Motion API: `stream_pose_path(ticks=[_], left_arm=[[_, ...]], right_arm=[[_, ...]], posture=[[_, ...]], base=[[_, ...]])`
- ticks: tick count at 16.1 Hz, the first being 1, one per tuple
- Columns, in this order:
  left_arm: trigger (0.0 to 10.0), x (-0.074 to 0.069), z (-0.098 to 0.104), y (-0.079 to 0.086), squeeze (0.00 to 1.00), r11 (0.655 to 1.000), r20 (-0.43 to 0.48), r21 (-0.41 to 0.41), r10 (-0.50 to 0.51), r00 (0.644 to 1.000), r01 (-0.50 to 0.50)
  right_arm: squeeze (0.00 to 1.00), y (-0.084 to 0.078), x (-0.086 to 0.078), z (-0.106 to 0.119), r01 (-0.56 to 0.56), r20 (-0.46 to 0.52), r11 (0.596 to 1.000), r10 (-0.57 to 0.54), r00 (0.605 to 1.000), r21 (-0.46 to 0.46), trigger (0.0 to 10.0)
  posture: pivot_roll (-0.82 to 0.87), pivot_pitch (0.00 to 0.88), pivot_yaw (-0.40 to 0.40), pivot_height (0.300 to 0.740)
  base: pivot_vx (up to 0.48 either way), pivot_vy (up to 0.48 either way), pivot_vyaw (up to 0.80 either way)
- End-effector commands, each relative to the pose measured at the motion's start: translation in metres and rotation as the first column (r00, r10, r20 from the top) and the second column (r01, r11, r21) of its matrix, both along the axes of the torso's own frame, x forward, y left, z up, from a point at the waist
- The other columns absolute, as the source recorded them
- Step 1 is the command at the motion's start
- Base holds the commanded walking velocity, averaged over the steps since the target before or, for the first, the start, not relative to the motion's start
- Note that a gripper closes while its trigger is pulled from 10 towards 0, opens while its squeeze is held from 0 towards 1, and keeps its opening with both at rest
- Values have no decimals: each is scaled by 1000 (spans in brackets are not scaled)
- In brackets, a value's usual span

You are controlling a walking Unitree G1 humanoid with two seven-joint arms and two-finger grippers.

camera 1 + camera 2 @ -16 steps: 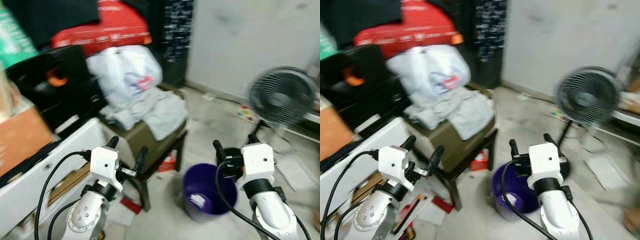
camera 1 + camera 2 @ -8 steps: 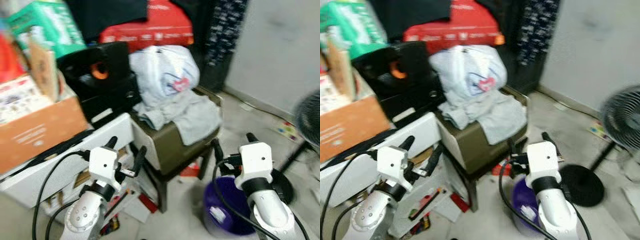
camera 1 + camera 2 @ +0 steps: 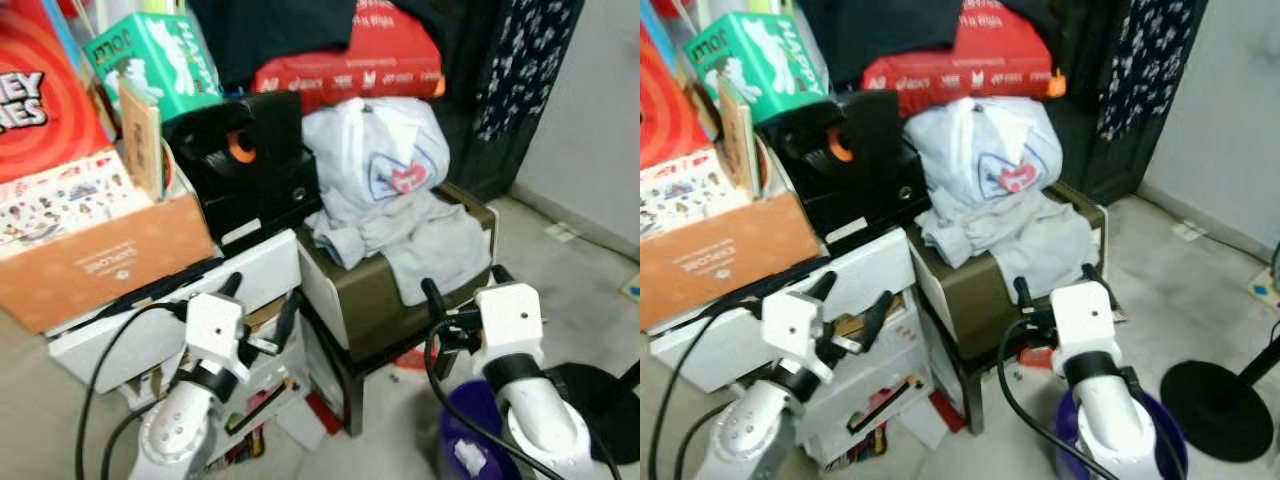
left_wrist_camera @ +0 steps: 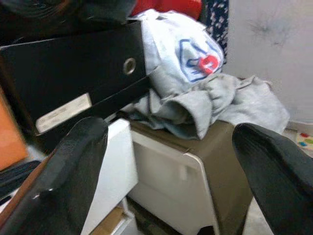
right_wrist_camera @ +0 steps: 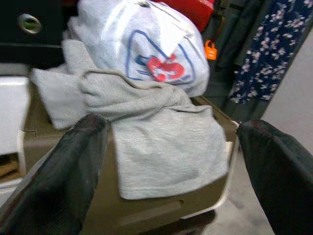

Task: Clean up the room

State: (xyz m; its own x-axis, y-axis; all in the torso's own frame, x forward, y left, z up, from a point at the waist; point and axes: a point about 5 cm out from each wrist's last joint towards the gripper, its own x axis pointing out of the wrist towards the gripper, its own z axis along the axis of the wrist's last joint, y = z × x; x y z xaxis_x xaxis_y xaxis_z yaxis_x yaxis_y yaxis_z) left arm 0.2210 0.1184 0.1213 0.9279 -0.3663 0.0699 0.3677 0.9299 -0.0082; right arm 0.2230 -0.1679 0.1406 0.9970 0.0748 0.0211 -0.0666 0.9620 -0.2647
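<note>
Two hands: both raised in front of the robot, both empty.
Far left: an orange box (image 3: 95, 255) with books in it, and a green carton (image 3: 155, 55) above.
White drawers (image 3: 165, 320): under the box, with paper and small trash on the floor (image 3: 1200, 300) at their foot.
Left hand (image 3: 260, 310): fingers spread, holding nothing, in front of the drawers; its wrist view looks at the grey cloth.
Black speaker (image 3: 250, 160): on the drawers, between the box and the clothes.
Grey cloth (image 3: 420, 235): the thing to tidy, I think; it lies crumpled on a brown stool (image 3: 385, 300) and hangs over the front edge.
White bag (image 3: 375, 150): behind the cloth, leaning on it, under a red pack (image 3: 350, 65).
Right hand (image 3: 460, 300): fingers spread, empty, just before the stool edge and close to the hanging cloth.
Purple bin (image 3: 470, 445): on the floor below the right arm, with a white scrap inside.
Fan base (image 3: 1220, 395): far right on the floor.
Change: one second ago the fan was in the view and the stool was more far; now the whole picture is shifted and the stool is near and central. The camera turned and came closer; the things did not move.
Meaning: the robot now faces the clothes pile, so a grasp of the cloth seems the coming step.
</note>
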Motion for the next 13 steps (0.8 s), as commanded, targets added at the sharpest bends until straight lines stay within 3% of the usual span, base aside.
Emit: stream_pose_path(ticks=[1, 6, 13], left_arm=[[10000, 1, 1, 6, 0, 1000, 2, 18, 21, 1000, -21], [10000, 1, 0, 6, 0, 1000, 0, 20, 23, 1000, -23], [10000, 0, -1, 6, 0, 1000, -8, 15, 24, 1000, -24]], right_arm=[[0, 3, 0, 2, -10, 8, 1000, 10, 1000, 7, 10000], [0, 4, 1, 3, -16, 7, 1000, 16, 1000, 7, 10000], [0, 8, 0, 2, -26, 3, 1000, 26, 1000, 9, 10000]], posture=[[-105, 22, 26, 740], [-107, 26, 26, 740], [-106, 30, 28, 740]], base=[[0, 0, 0], [0, 0, 0], [0, -291, 0]])
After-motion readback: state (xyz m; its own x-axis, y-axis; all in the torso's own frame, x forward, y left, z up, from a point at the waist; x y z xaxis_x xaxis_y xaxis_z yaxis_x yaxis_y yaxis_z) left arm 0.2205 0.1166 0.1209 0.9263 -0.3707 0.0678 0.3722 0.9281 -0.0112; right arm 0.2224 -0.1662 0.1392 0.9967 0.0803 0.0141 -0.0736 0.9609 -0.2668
